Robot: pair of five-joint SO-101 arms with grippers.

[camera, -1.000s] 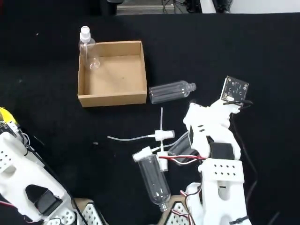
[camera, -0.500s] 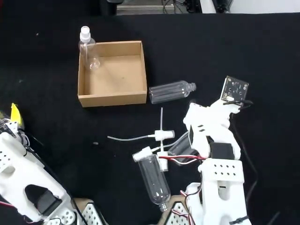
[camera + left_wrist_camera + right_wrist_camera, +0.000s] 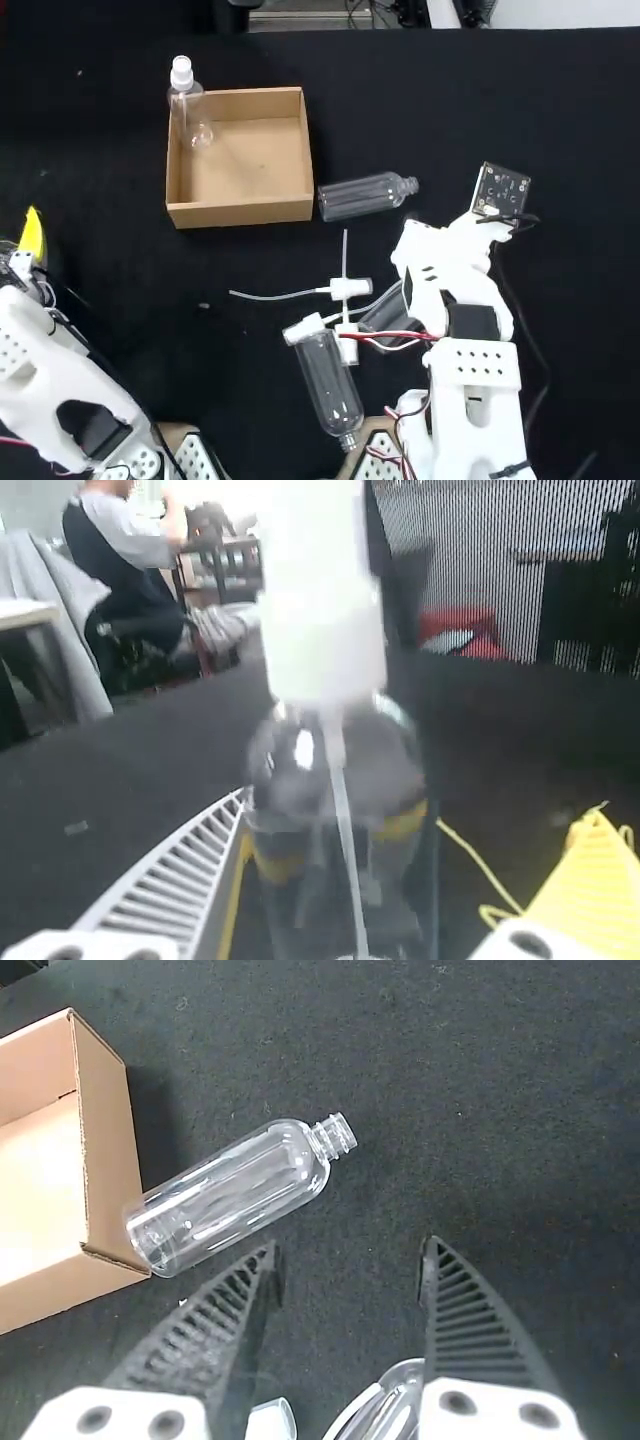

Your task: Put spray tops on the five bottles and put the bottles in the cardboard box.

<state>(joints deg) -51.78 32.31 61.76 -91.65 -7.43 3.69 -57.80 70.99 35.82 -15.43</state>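
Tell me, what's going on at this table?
One capped bottle stands in a corner of the cardboard box. The right gripper hangs open over the table near an uncapped bottle lying beside the box. The left gripper has a second capped bottle upright right before it; it is open and does not grip it. Loose spray tops and another bottle lie near the right arm.

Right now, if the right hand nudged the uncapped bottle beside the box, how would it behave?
Probably rolls: the uncapped bottle lies on its round side. Likely light, since it looks clear and empty. Its smooth wall may slip.
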